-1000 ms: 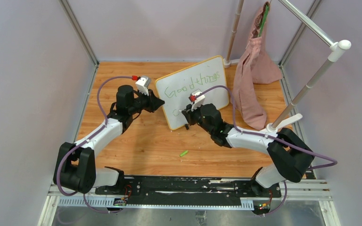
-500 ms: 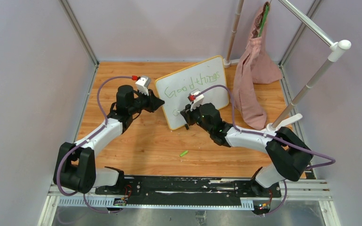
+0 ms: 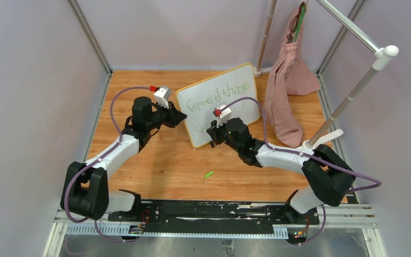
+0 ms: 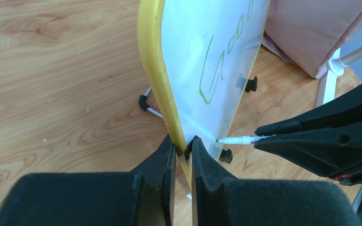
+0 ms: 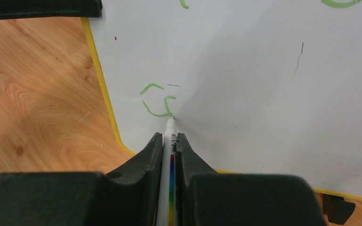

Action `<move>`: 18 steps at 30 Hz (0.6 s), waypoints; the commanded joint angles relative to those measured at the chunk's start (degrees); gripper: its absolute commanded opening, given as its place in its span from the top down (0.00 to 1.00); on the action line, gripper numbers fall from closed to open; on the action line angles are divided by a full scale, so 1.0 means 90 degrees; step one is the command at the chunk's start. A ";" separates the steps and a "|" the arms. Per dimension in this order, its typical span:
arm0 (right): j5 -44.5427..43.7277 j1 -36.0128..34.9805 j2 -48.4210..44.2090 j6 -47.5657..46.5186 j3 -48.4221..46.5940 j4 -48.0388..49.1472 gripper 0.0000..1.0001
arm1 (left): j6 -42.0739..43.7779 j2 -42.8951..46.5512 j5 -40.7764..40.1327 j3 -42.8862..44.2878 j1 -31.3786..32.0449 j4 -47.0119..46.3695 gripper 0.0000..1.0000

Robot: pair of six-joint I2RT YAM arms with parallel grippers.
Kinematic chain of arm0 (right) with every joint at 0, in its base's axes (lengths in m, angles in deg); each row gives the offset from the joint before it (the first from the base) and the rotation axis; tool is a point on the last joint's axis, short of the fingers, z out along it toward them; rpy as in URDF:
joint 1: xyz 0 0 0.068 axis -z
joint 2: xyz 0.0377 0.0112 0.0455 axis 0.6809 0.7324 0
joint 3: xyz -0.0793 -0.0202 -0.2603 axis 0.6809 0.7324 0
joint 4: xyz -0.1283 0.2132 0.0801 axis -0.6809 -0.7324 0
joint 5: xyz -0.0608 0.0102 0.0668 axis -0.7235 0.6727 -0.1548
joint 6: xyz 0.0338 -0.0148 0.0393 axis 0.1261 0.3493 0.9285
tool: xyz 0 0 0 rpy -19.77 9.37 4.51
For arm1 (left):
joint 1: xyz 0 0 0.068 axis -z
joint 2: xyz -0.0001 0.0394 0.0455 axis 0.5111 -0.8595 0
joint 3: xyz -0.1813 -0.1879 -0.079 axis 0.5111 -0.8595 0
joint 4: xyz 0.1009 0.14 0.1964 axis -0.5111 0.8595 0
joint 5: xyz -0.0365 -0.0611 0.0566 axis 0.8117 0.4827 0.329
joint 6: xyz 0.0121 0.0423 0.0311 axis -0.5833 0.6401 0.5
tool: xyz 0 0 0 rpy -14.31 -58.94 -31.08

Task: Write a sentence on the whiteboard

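The whiteboard (image 3: 219, 101) stands tilted on the wooden table, yellow-framed, with green writing "Good things" across its top. My left gripper (image 3: 181, 119) is shut on the board's left edge; in the left wrist view its jaws pinch the yellow frame (image 4: 166, 101) at the gripper (image 4: 183, 145). My right gripper (image 3: 212, 130) is shut on a white marker (image 5: 171, 136) with a rainbow stripe. The marker's tip touches the whiteboard (image 5: 245, 70) low on the left, beside two small green strokes (image 5: 158, 101). From the left wrist camera the marker (image 4: 238, 140) meets the whiteboard surface.
A green marker cap (image 3: 208, 174) lies on the table in front of the board. A pink cloth bag (image 3: 289, 80) hangs at the back right from a white rack (image 3: 353, 91). The board's black feet (image 4: 250, 84) rest on the wood.
The right gripper with the marker has shifted slightly down along the board's lower left. The left arm has not moved.
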 commanded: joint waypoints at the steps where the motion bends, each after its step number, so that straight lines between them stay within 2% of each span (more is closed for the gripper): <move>1: -0.0386 0.0183 -0.0085 0.0020 0.0009 -0.0249 1.00 | 0.0603 0.0031 -0.0615 -0.0006 -0.0007 0.0300 1.00; 18: -0.0517 0.0276 -0.0049 -0.0132 -0.0469 -0.0288 1.00 | 0.0604 0.0041 -0.0617 -0.0006 0.0012 0.0301 1.00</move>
